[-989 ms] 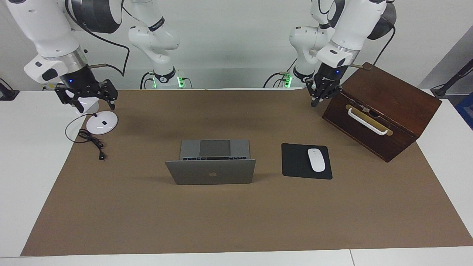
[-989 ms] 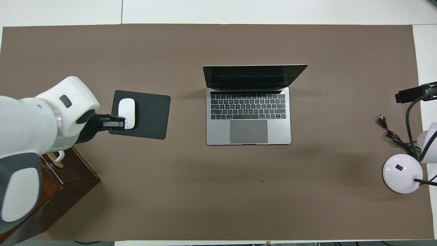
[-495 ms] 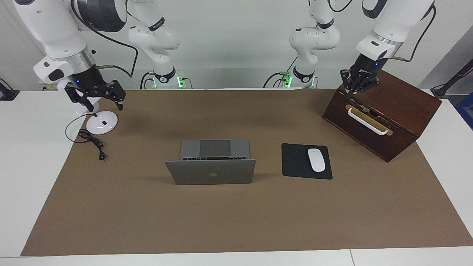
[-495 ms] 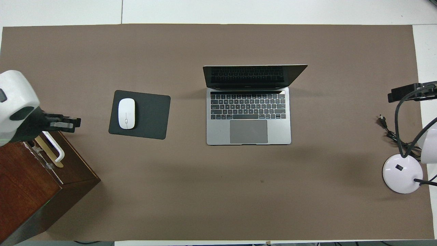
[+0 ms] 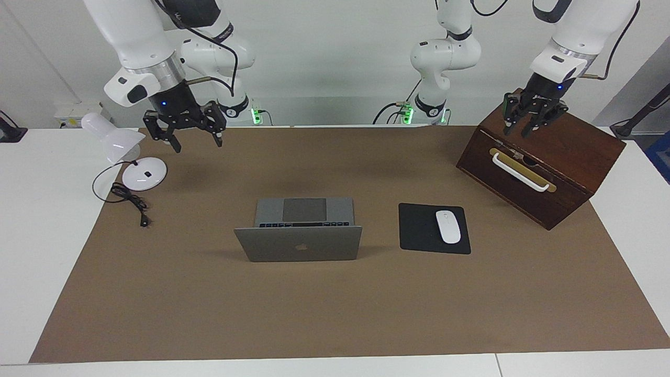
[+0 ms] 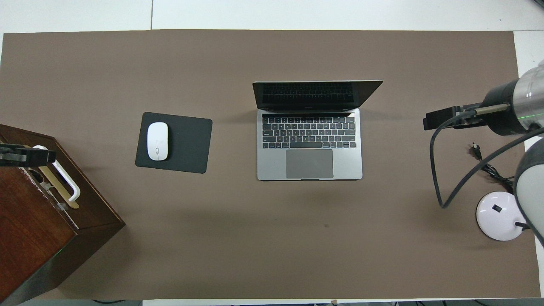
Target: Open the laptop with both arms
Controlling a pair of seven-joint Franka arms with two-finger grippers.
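Two fixed cameras cover one brown mat (image 5: 335, 303). The facing view looks down from high across the table toward the arm bases; the overhead view looks steeply down from above the robots' end. Half a turn apart, both take in the open laptop (image 5: 299, 230) (image 6: 309, 131) and wooden box (image 5: 544, 157) (image 6: 38, 229).

Laptop (image 6: 309, 163) matt silver metal; box (image 5: 555, 141) glossy dark wood; mat (image 6: 255, 238) matt brown paper.
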